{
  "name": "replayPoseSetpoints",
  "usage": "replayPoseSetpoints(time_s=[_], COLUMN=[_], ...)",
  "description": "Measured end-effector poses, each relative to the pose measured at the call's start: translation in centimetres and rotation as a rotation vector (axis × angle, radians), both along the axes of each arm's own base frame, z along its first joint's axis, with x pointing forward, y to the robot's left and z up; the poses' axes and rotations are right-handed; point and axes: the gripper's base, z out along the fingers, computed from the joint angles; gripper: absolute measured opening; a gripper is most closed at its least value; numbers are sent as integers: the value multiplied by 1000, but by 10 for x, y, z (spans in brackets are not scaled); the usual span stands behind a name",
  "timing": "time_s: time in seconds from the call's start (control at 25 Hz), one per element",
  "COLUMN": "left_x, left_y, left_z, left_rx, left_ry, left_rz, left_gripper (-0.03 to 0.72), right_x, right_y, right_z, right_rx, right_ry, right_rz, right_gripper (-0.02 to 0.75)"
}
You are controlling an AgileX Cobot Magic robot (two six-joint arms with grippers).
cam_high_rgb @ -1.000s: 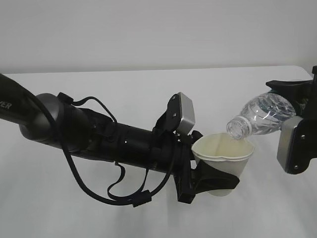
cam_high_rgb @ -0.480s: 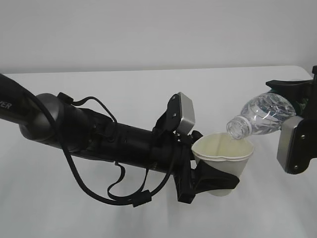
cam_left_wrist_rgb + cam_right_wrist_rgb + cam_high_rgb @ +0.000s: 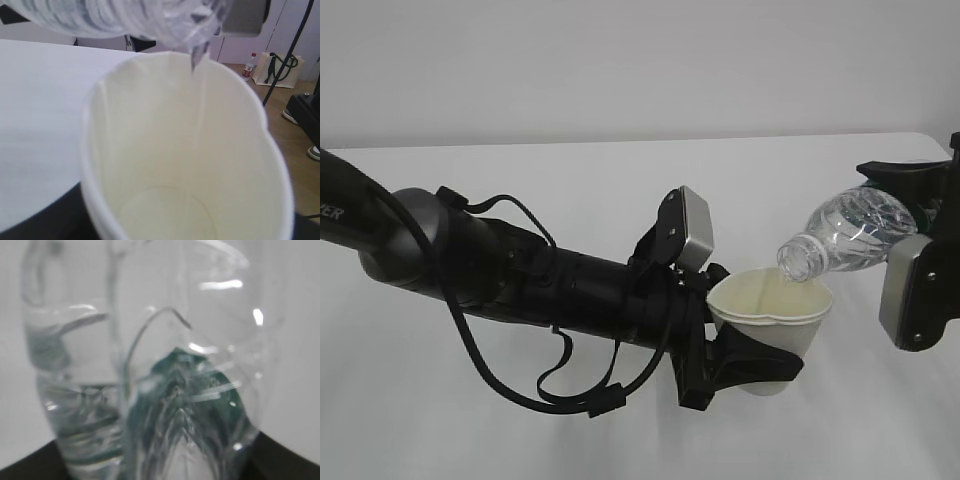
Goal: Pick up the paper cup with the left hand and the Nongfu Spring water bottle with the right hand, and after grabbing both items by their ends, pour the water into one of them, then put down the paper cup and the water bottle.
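Left claw (image 3: pixel 760 365) grips cup (image 3: pixel 772 315); right claw (image 3: pixel 930 240) grips tilted bottle (image 3: pixel 845 235). Keep mouth over rim, pour slowly.

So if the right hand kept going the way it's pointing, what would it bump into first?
Probably the paper cup. The right hand points left and slightly down, and the bottle it holds already has its mouth over the cup's rim. Depth is hard to judge.

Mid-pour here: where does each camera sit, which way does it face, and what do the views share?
Exterior: in front, slanting down at both arms, left pincer holding the paper cup.
Left wrist: looks into the paper cup; the bottle mouth hangs above, a thin stream of water falling.
Right wrist: pressed against the Nongfu Spring water bottle; black pincer edges below.
Shared: cup and bottle.
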Motion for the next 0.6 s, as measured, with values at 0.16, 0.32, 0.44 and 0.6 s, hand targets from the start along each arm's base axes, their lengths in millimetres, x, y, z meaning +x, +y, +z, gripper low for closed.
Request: replayPoseSetpoints(time_s=[0.16,0.32,0.44,0.6], left_x=[0,0,0,0], left_y=[0,0,0,0], left_z=[0,0,0,0], left_rx=[-1,-1,-1,-1], left_ry=[1,1,1,1], left_rz=[1,1,1,1], left_gripper=[421,421,421,421], right_x=[0,0,1,1], right_y=[0,0,0,0], right_z=[0,0,1,1], right_rx=[-1,-1,-1,-4], right_ry=[-1,-1,-3,-7], right_rz=[0,0,0,2], right_gripper=[421,421,421,421])
